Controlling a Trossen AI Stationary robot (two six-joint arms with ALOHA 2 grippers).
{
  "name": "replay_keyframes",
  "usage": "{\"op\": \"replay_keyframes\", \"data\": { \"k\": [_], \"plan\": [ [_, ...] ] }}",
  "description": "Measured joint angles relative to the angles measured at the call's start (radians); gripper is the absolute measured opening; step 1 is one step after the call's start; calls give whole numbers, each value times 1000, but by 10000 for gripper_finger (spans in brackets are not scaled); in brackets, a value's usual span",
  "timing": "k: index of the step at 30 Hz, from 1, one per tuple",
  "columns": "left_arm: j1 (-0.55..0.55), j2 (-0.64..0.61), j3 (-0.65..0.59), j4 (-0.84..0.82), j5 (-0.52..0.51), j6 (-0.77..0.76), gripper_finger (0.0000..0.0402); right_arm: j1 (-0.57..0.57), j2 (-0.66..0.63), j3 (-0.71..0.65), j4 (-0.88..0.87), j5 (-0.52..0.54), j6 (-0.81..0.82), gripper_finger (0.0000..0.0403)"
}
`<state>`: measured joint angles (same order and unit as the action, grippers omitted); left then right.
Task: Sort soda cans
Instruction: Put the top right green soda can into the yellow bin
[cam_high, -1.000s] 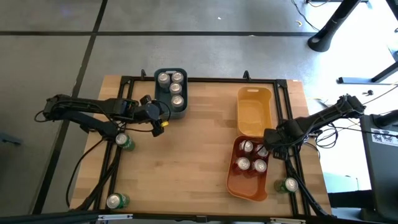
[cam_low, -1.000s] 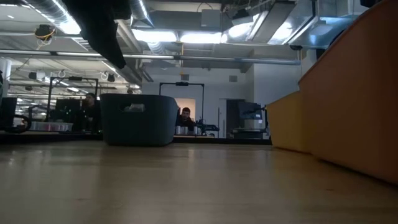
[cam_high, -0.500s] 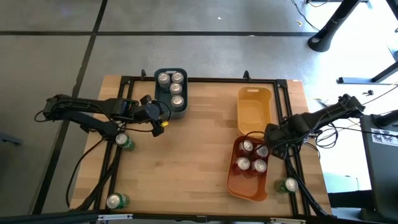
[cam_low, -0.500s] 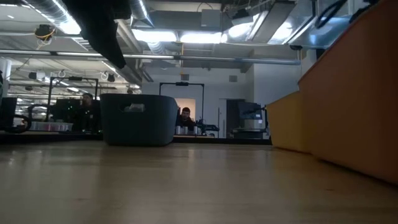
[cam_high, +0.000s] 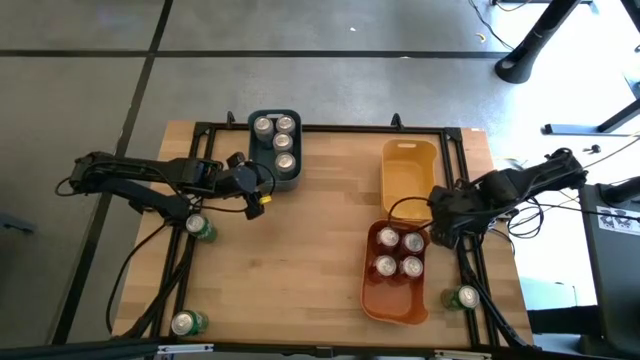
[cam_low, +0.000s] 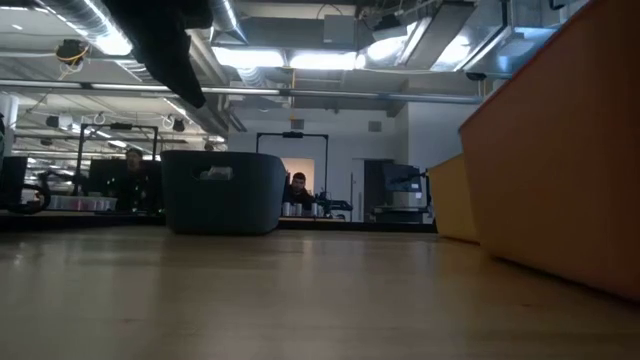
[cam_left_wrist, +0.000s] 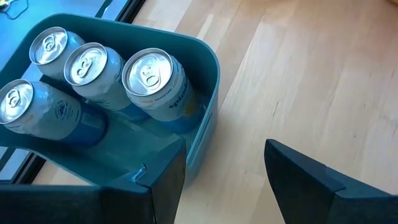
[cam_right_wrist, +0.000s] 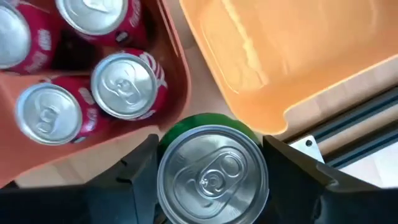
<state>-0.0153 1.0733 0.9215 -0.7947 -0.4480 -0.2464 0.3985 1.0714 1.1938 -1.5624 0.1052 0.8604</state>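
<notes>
My right gripper (cam_high: 445, 218) hangs over the gap between the yellow bin (cam_high: 408, 175) and the orange bin (cam_high: 398, 290), shut on a green soda can (cam_right_wrist: 211, 177). In the high view the gripper hides that can. Several red cans (cam_high: 399, 252) stand upright in the orange bin. Several silver cans (cam_left_wrist: 93, 68) stand in the blue-grey bin (cam_high: 276, 140). My left gripper (cam_high: 256, 192) hovers open at that bin's near end with nothing between its fingers (cam_left_wrist: 168, 180). Three more green cans (cam_high: 203, 229) (cam_high: 188, 322) (cam_high: 462, 297) stand on the table. My right gripper pinches the green can between its two fingers (cam_right_wrist: 140, 171), which sit on opposite sides of the can's body (cam_right_wrist: 163, 163) just under the top rim. The fingers come from above, pointing down. The can hangs upright with its silver top up, lifted clear above the bins.
A black metal frame (cam_high: 330, 128) runs round the tabletop. The wide middle of the wooden table (cam_high: 300, 260) is bare. In the low view the orange bin's wall (cam_low: 560, 150) fills the right, and people sit in the room beyond the table.
My right gripper has risen with the green can and rolled a little at the wrist. The orange bin with its red cans has slid slightly toward the table's left edge.
</notes>
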Motion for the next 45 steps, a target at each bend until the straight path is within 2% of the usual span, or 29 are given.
{"op": "replay_keyframes", "data": {
  "k": [9, 15, 21, 29, 37, 45],
  "plan": [
    [0, 0, 0, -2, 0, -2, 208, 0, 7, -109, -8, -17, 8, 228],
    [0, 0, 0, -2, 0, -1, 208, 0, 8, -120, -7, -35, 7, 226],
    [0, 0, 0, -1, 0, -1, 208, 0, 8, -59, -9, -72, 7, 226],
    [0, 0, 0, 9, 0, 0, 208, 0, 8, 68, -9, -66, 7, 226],
    [0, 0, 0, 27, 0, 19, 208, 0, 8, 200, -10, 42, 4, 226],
    [0, 0, 0, 27, 0, 19, 208, 0, 7, 235, -9, 334, -5, 226]
  ]
}}
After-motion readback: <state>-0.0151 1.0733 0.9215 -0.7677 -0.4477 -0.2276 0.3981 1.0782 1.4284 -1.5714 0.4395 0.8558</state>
